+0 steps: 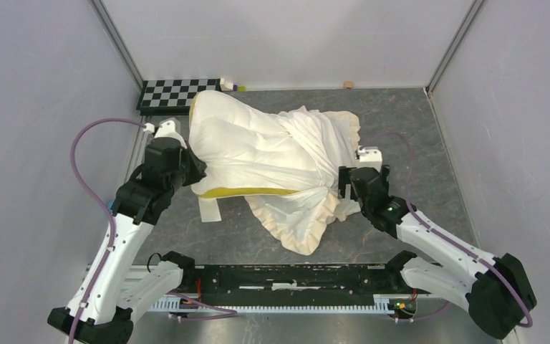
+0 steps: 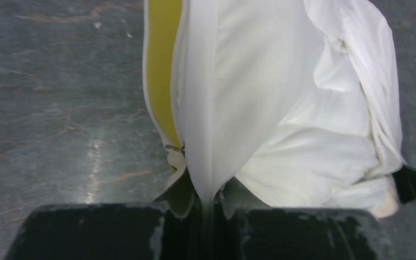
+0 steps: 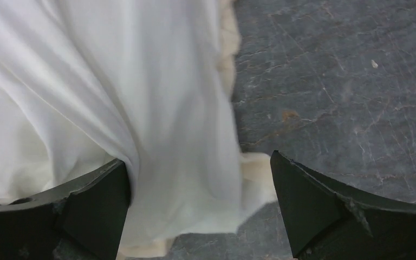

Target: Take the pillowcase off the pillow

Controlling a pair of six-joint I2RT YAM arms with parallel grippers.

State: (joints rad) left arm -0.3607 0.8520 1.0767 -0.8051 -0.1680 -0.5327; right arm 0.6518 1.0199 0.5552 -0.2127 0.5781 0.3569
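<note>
The pillow (image 1: pixel 240 147) is held up by its left end over mid-table, plump and cream-white, with its yellow band (image 1: pixel 247 192) along the near edge. The pillowcase (image 1: pixel 315 154) is bunched over the pillow's right end, cream side out, and its frill (image 1: pixel 301 233) spills onto the table. No grey face shows. My left gripper (image 1: pixel 195 172) is shut on a fold at the pillow's left edge. In the left wrist view the jaws (image 2: pixel 211 203) pinch white fabric beside the yellow band (image 2: pixel 162 65). My right gripper (image 1: pixel 347 190) is open at the pillowcase's right side, and loose pillowcase fabric (image 3: pixel 157 135) lies between its jaws (image 3: pixel 200 203).
A checkerboard (image 1: pixel 179 93) lies at the back left, with small items (image 1: pixel 229 84) and a block (image 1: pixel 347 84) by the back wall. A white tag (image 1: pixel 210 210) hangs from the pillow's near edge. Grey walls close both sides. A black rail (image 1: pixel 286 276) runs along the front.
</note>
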